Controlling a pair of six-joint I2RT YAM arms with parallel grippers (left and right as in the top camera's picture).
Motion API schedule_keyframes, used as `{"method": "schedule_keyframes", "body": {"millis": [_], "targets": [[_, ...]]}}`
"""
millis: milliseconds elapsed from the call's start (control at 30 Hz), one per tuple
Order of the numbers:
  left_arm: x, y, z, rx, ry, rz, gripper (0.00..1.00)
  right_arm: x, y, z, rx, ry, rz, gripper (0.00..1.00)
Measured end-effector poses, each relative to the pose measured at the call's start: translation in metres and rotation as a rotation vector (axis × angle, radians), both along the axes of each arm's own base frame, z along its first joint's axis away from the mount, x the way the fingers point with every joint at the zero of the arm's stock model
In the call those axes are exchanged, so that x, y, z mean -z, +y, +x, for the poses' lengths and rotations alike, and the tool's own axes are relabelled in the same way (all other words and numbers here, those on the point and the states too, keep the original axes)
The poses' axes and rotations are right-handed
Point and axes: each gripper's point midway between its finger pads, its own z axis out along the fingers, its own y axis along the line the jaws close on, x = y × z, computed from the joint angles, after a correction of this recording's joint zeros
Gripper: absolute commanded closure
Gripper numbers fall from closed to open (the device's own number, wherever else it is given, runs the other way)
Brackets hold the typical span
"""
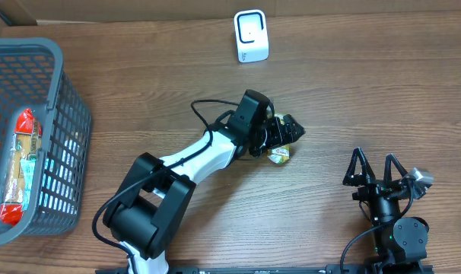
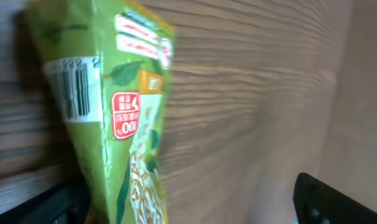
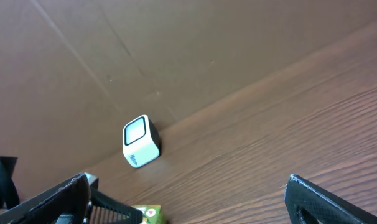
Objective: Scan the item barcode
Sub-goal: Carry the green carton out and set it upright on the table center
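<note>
Green snack packet (image 1: 279,155) mid-table, just beside left end effector (image 1: 290,131), fingers spread, not pinching; scanner (image 1: 251,36) off toward far edge; right end effector (image 1: 374,161) spread, farther away.

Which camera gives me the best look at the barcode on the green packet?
Left wrist: the barcode faces it, close up, on the green packet. Overhead shows only a small part of the packet, no barcode; right wrist catches just a corner.

Green packet (image 2: 107,124) is fairly sharp, some of its print readable.
</note>
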Motion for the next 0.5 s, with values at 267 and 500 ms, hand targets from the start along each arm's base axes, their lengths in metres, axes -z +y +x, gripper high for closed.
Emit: {"method": "schedule_keyframes", "body": {"millis": [267, 500], "targets": [[-0.035, 0.024, 0.014, 0.079, -0.064, 0.019, 0.15, 0.0, 0.0, 0.0, 0.0, 0.0, 0.0, 0.0], [-0.126, 0.088, 0.025, 0.017, -0.199, 0.243, 0.0, 0.0, 0.0, 0.0, 0.0, 0.001, 0.0, 0.0]]}}
